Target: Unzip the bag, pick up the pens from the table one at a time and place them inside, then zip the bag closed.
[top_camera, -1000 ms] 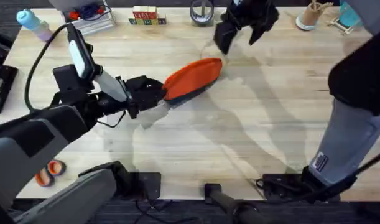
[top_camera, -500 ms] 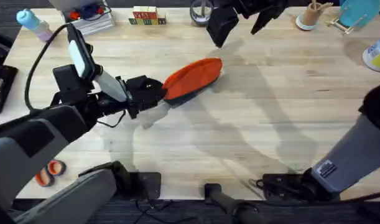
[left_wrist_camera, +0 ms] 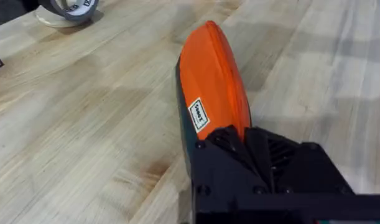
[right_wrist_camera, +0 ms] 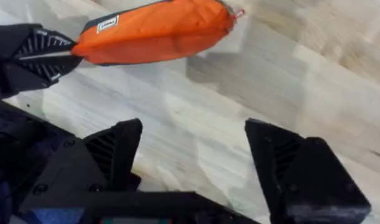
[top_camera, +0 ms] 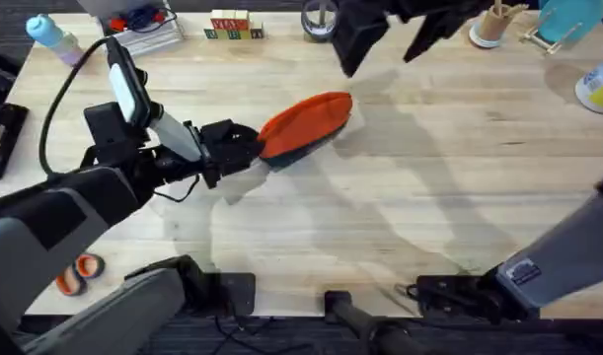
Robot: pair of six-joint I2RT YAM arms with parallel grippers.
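Overhead view: the oval orange fabric pouch (top_camera: 306,121) lies mid-table on the pale wooden plank worktop (top_camera: 429,207), its near end clamped in the left arm's black gripper (top_camera: 244,146). Up at the far edge, the right arm's black gripper (top_camera: 395,30) hangs high with fingers spread wide, holding nothing.

Left wrist view: the black fingers (left_wrist_camera: 249,152) pinch the pouch's end (left_wrist_camera: 211,81), a small white label showing on its side.

Right wrist view: both fingers (right_wrist_camera: 115,152) stand far apart above the table, the pouch (right_wrist_camera: 155,31) lying beyond, a small red zipper pull at its far tip.
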